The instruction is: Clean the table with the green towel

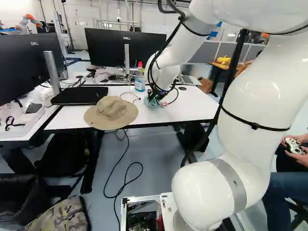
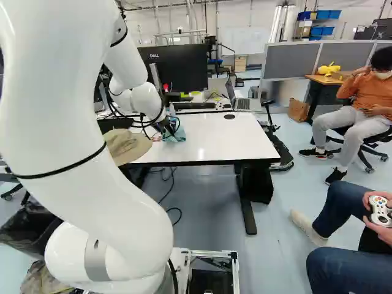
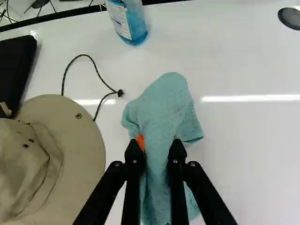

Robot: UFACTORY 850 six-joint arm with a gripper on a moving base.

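"How's the towel (image 3: pixel 164 105)?"
"Blue-green, crumpled — on the white surface (image 1: pixel 195 106), right of the hat (image 1: pixel 111 109), mid-frame in the left base view."
"And the arm?"
"Bent over from the right — gripper (image 1: pixel 152 96) angled down, clamped on the towel's bunched folds."

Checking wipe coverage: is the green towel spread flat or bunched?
Bunched. The wrist view shows the towel gathered narrow between the two fingers of the gripper, folds overlapping ahead of them.

We record a glossy white arm (image 1: pixel 262 86) with rounded joints, grey bands (image 1: pixel 234 185), black straps (image 1: pixel 255 126), black cables (image 1: pixel 166 44), and a black gripper (image 2: pixel 168 129) with round-headed screws (image 3: pixel 175 161).
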